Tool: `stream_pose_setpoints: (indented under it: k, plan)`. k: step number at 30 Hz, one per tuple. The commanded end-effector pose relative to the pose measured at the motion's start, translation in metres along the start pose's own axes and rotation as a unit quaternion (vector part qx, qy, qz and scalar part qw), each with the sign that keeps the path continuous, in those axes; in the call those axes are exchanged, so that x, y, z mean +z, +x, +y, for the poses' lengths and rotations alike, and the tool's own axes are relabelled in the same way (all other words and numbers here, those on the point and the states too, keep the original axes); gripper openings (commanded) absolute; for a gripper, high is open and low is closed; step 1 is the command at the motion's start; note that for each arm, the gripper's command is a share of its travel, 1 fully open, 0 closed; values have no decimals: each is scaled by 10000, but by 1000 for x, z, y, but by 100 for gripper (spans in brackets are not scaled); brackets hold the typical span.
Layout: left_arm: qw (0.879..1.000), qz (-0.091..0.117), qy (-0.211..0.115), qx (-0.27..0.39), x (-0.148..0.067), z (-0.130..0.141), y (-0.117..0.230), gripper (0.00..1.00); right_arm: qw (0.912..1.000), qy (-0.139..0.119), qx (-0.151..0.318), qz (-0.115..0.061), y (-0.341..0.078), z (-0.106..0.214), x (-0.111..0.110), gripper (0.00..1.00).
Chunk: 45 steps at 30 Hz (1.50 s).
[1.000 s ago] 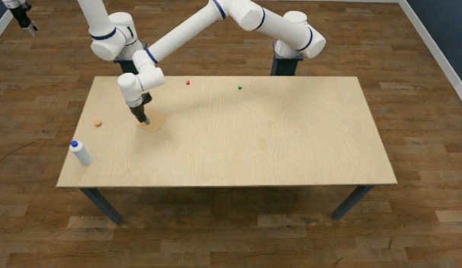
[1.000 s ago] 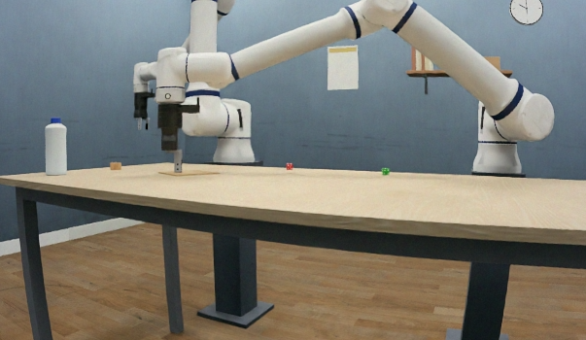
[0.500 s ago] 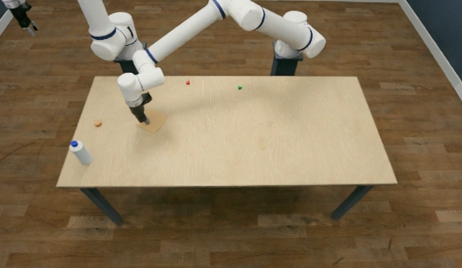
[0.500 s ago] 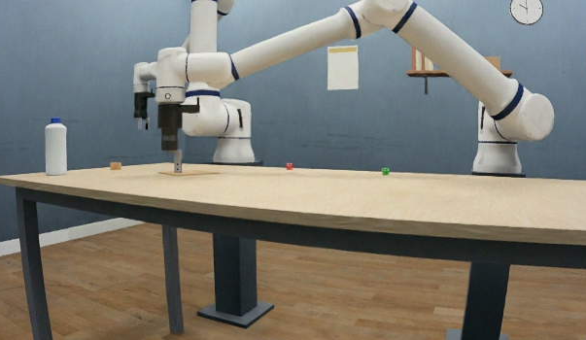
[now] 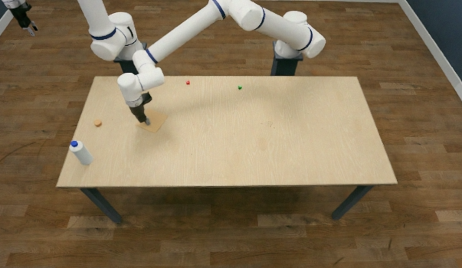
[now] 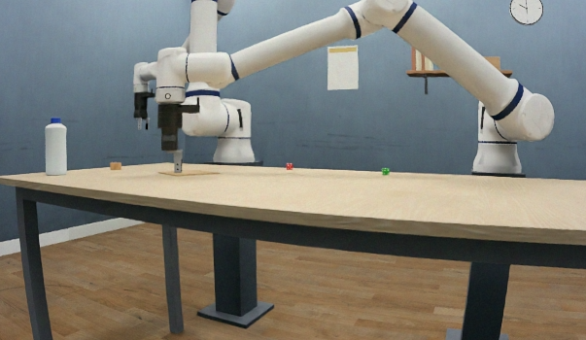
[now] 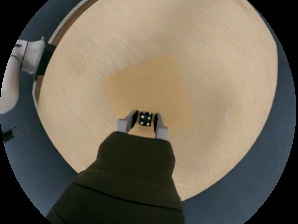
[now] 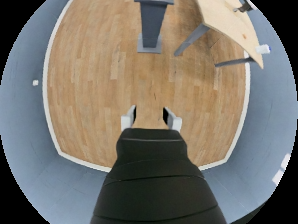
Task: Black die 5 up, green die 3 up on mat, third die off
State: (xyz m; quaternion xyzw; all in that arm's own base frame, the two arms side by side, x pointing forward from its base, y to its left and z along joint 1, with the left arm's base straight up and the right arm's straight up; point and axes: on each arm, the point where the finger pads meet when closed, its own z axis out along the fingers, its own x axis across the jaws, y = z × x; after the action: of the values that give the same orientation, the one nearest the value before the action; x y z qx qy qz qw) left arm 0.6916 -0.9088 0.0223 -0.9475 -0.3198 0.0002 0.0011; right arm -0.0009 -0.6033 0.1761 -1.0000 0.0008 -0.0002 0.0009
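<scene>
The pale wood table [image 5: 260,161] [image 6: 330,206] [image 7: 225,65] [image 8: 225,20] in front of me stands on a plank floor [image 5: 222,237] [image 6: 355,301] [image 8: 100,100], with a blue wall [image 6: 292,121] behind carrying a clock [image 6: 526,9], a sheet of paper [image 6: 343,70] and a small shelf [image 6: 428,74]. A white bottle [image 5: 82,154] [image 6: 56,148] with a blue cap stands near one end, and a small wooden piece [image 5: 97,122] [image 6: 116,166] lies between it and the table's back edge. My left arm reaches across and points its gripper [image 5: 147,122] [image 6: 178,171] [image 7: 144,121] down, low over the tan mat [image 5: 157,122] [image 6: 204,173] [image 7: 150,85]. Its fingers are partly open, one on either side of the black die [image 7: 145,119], with a gap at each side, so I have hold of nothing there. The die is at the mat, white pips up; I can't count them surely. The green die [image 5: 240,87] [image 6: 386,171] and red die [image 5: 188,83] [image 6: 290,166] are off the mat, near the back edge. My right gripper [image 5: 33,29] [image 6: 143,124] [image 8: 149,111] hangs wide open and unladen, beyond the table, pointing down.
</scene>
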Motion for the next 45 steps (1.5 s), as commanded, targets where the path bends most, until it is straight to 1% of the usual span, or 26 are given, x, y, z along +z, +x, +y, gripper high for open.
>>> stream_pose_setpoints:
  k: [1, 9, 13, 17, 19, 27, 31, 34, 41, 42, 45]
  plan:
    - [10000, -1, -11, 0, -2, 1, 0, 70, 10000, -9, 0, -2, 0, 1, -1, 100]
    - [10000, -1, -11, 0, -2, 1, 0, 70, 10000, -9, 0, -2, 0, 1, -1, 100]
    - [10000, -1, -11, 0, -7, 1, 0, 70, 10000, -9, 0, -2, 0, 1, -1, 100]
    - [10000, -1, -11, 0, -22, 1, 0, 70, 10000, -9, 0, -2, 0, 1, -1, 100]
    - [10000, -1, -11, 0, -22, 1, 0, 70, 10000, -9, 0, -2, 0, 1, -1, 100]
    - [10000, -1, -11, 0, -64, 1, 0, 70, 10000, -9, 0, -2, 0, 1, -1, 100]
    - [10000, -1, -11, 0, -81, 1, 0, 70, 10000, -9, 0, -2, 0, 1, -1, 100]
    - [10000, -1, -11, 0, -89, 0, 0, 70, 10000, -9, 0, -2, 0, 1, -1, 100]
    - [10000, -1, -11, 0, -92, 0, 0, 70, 10000, -9, 0, -2, 0, 1, -1, 100]
    - [10000, -1, -11, 0, -92, 0, 0, 100, 10000, -9, 0, -2, 0, 1, -1, 100]
    - [10000, -1, -11, 0, -92, 0, 0, 100, 10000, -9, 0, -2, 0, 1, -1, 100]
